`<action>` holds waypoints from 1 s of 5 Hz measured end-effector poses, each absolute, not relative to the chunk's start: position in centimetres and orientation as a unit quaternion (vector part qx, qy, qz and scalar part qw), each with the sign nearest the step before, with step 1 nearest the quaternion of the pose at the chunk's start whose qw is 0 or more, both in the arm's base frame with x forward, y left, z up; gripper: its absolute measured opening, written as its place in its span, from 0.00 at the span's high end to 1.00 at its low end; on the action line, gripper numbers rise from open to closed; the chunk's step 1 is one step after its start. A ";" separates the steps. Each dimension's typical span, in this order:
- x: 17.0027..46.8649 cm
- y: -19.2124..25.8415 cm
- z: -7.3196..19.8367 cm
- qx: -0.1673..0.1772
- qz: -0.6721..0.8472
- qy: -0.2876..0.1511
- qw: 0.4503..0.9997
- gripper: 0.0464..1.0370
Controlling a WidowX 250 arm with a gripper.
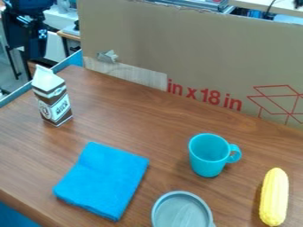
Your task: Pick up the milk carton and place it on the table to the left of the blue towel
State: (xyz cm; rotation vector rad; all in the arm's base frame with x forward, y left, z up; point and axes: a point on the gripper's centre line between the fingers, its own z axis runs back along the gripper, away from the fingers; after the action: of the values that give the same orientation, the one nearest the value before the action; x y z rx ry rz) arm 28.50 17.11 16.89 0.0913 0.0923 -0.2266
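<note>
Nearest the camera, at the bottom edge and partly cut off by it: a round, shallow grey dish (180, 213) with a raised rim, seen from above on a brown wood-grain worktop (148, 119). Just to the left, apart from the dish, a blue cloth (105, 179), folded into a thick, roughly four-sided pad and lying flat, turned at a slant. Above and right of the dish, a turquoise cup (206, 159), standing upright with mouth up and handle pointing right. Further right, near the right edge of the view, a yellow corn cob (274, 197), lying on its side, with its length running up and down the view. Well apart from these, towards the upper left, a brown and white carton (54, 99) with a peaked white top, standing upright near the far left corner of the worktop. Behind, along the far side, a tall sheet of cardboard (195, 48) with red print, a pale strip of tape (133, 76) and a small crumpled silvery scrap (107, 56). Beyond the worktop at upper left, black equipment (25, 33). Impossible to tell whether the jaws are open or closed, or to name anything held in them
</note>
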 end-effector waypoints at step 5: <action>31.3 18.4 13.9 0.055 0.000 0.023 0.998 0.04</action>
State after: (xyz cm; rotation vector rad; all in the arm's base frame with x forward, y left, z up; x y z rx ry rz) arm 31.27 18.41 13.95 0.1106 0.0458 0.0007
